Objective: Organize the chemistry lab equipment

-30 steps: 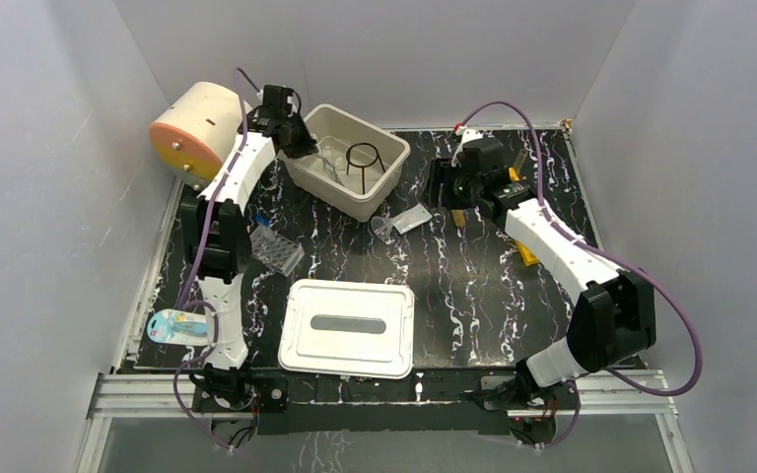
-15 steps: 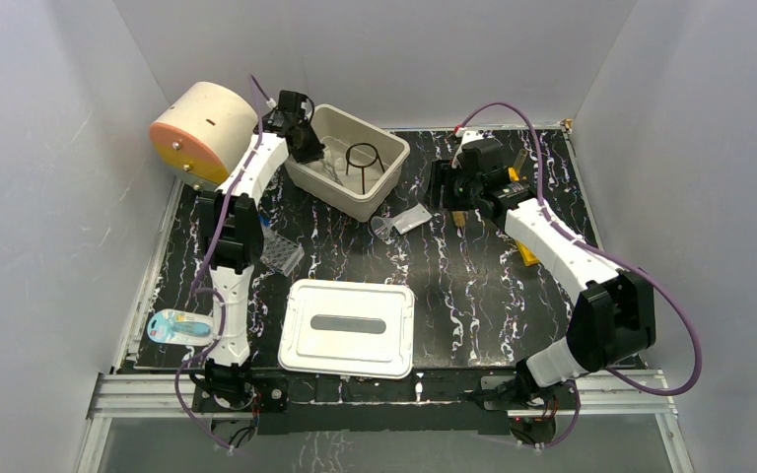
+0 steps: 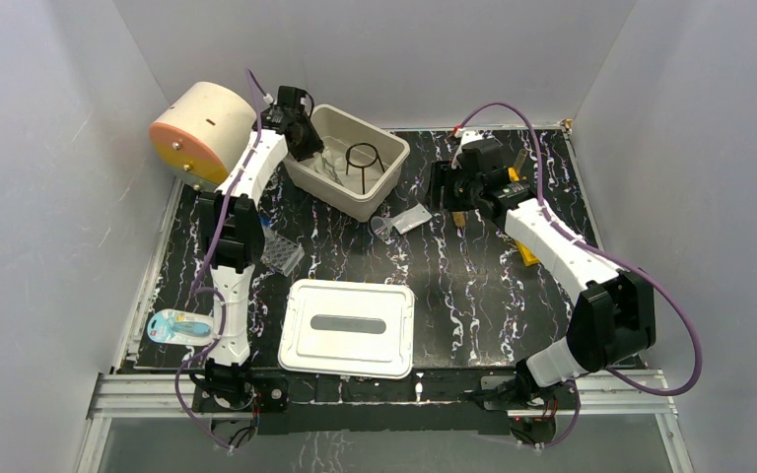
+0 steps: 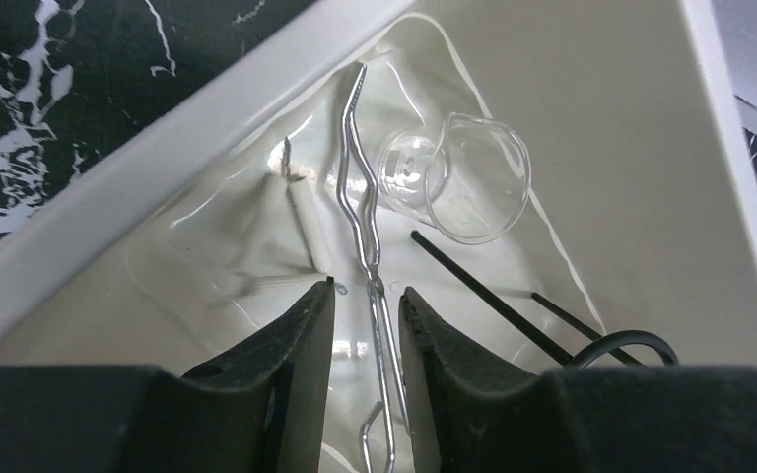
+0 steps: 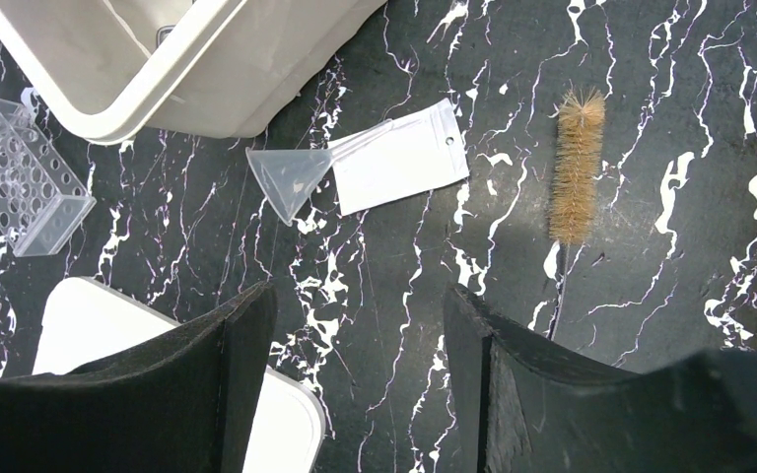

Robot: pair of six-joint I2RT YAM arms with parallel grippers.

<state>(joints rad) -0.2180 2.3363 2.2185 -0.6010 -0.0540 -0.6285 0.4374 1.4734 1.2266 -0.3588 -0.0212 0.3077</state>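
My left gripper (image 3: 304, 146) hangs over the left end of the cream bin (image 3: 382, 187). In the left wrist view its jaws (image 4: 367, 289) stand slightly apart, open, with the metal forceps (image 4: 353, 168) lying on the bin floor between them, gaps on both sides. A clear beaker (image 4: 465, 179) lies on its side beside the forceps, and the black wire ring stand (image 3: 363, 158) stands in the bin. My right gripper (image 5: 360, 291) is open and empty above the table. A clear funnel (image 5: 291, 179) on a small bag (image 5: 399, 158) and a tan-bristled brush (image 5: 578, 168) lie ahead of it.
A clear tube rack (image 3: 278, 248) lies left of centre. A white lid (image 3: 347, 327) sits at the front middle. The cream cylinder (image 3: 195, 130) stands at the back left. A blue packaged item (image 3: 177, 327) lies front left, and a yellow item (image 3: 529, 254) under my right arm.
My left gripper has moved only a little and is still over the bin's left end. My right arm has hardly moved.
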